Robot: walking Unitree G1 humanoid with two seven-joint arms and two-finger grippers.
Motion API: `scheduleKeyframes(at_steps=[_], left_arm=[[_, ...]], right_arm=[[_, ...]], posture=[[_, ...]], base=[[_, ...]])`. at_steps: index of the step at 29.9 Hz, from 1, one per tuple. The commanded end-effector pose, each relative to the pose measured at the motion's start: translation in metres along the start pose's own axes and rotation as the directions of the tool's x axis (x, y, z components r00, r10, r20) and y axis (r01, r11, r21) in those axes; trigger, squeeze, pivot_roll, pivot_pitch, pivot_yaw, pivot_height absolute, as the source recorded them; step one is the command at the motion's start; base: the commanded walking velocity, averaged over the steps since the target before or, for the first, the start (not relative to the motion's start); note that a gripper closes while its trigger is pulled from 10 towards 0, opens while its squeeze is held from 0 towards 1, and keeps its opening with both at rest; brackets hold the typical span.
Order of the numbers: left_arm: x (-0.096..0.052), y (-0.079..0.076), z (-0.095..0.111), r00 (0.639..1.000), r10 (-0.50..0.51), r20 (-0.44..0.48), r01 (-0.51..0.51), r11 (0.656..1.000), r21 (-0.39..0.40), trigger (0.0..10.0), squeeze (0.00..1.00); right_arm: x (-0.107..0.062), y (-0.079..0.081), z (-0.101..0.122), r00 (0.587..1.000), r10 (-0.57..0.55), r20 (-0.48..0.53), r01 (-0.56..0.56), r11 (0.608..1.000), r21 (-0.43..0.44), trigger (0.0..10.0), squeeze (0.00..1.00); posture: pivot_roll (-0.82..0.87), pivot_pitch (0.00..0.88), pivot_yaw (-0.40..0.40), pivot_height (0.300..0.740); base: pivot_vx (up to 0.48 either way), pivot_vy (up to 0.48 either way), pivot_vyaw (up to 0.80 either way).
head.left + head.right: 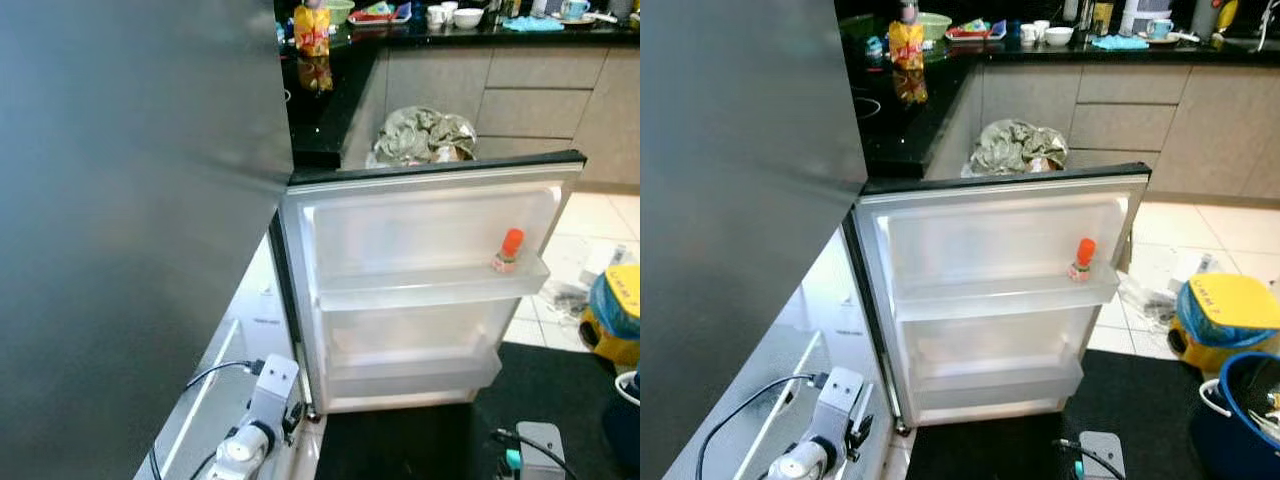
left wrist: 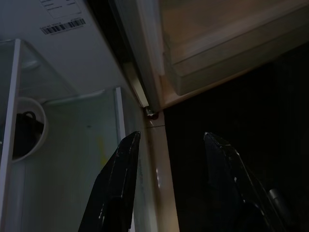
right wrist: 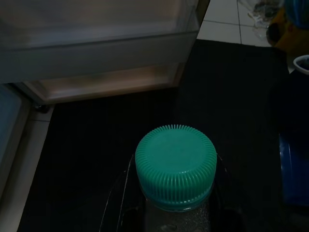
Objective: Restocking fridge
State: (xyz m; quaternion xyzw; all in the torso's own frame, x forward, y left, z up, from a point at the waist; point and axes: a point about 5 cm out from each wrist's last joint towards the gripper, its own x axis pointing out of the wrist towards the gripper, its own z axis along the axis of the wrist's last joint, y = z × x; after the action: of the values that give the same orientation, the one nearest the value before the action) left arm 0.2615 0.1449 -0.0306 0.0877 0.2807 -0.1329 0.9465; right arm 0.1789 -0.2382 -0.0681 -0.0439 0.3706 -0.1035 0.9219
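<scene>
- Step in hand, as we judge it: carrying a bottle (image 3: pixel 175 179) to the open fridge door (image 1: pixel 430 290); placing not yet begun.
- Bottle: green ribbed cap up, clear body below it. It sits between the two black fingers of the right gripper (image 3: pixel 169 193), one finger on each side of the neck, pressed close. We read this as a firm hold.
- Position: bottle held low over the dark mat (image 3: pixel 96 145), in front of the door's bottom edge and apart from it.
- Door shelves: upper shelf (image 1: pixel 440 285) carries one small orange-capped bottle (image 1: pixel 509 250) near its outer end; the shelf below looks bare.
- Left gripper (image 2: pixel 169 183): fingers spread apart, holding nothing, low by the fridge's bottom corner at the hinge.
- Next move, our estimate: raise the right arm and bring the bottle forward, upright, over a shelf rim, then lower it in clear of the orange-capped bottle.
</scene>
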Motion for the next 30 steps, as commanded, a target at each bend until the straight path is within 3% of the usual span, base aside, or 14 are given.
scheduleKeyframes(at_steps=[1, 17, 22, 30], left_arm=[[-0.002, 0.003, -0.004, 1.000, 0.006, -0.015, -0.006, 1.000, 0.007, 10.0, 0.00], [-0.002, 0.011, -0.002, 0.998, 0.057, -0.012, -0.058, 0.998, -0.037, 10.0, 0.00], [-0.004, 0.014, -0.006, 0.996, 0.090, -0.009, -0.091, 0.994, -0.059, 10.0, 0.00], [-0.009, 0.021, -0.012, 0.990, 0.140, -0.011, -0.140, 0.986, -0.088, 10.0, 0.00]], right_arm=[[0.000, -0.003, 0.000, 1.000, -0.010, 0.002, 0.010, 1.000, 0.006, 10.0, 0.00], [0.007, 0.005, 0.019, 0.998, 0.052, 0.026, -0.050, 0.996, -0.071, 10.0, 0.00], [0.011, 0.019, 0.029, 0.992, 0.122, 0.030, -0.117, 0.983, -0.145, 10.0, 0.00], [0.014, 0.030, 0.039, 0.985, 0.173, 0.026, -0.165, 0.967, -0.192, 10.0, 0.00]], posture=[[-0.15, 0.000, 0.073, 0.740], [-0.11, 0.006, 0.018, 0.740], [-0.08, 0.008, -0.026, 0.740], [-0.03, 0.003, -0.067, 0.740]], base=[[0.000, -0.439, 0.00], [0.000, -0.452, 0.00], [0.000, -0.456, 0.00], [0.000, -0.392, 0.00]])
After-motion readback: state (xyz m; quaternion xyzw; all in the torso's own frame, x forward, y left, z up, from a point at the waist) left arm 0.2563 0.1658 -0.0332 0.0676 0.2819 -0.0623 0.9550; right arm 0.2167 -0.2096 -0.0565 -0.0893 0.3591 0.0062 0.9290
